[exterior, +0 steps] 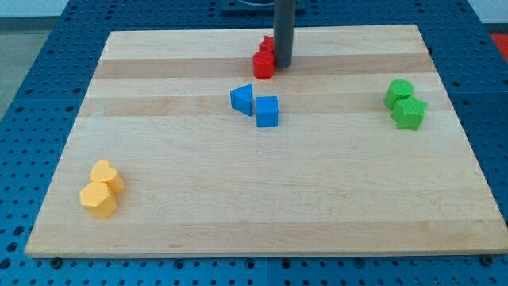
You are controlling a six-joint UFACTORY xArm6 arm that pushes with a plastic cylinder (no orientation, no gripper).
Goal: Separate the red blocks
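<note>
**A:** ok so where's everything sitting? Big stuff first: the wooden surface takes up most of the shot, and the blocks are parked in same-colour pairs, well apart from each other. Looks like a deliberate setup so each pair is its own job.

**B:** yep. And there's no claw on this rig, just the rod, so nothing to call spread or pinched. My tip is down at the far edge, middle-ish, touching or just beside the right of the red pair.

**A:** the reds are touching?

**B:** the red cylinder is nearer, the other red block right behind it, partly hidden by the rod so can't call its shape. The pair's long axis runs near-to-far, tilted slightly right.

**A:** so I'd guess the tip wedges in from the right to split them. The rest?

**B:** blue triangle and blue cube mid-surface, two green blocks right, two yellow blocks near left.
</note>
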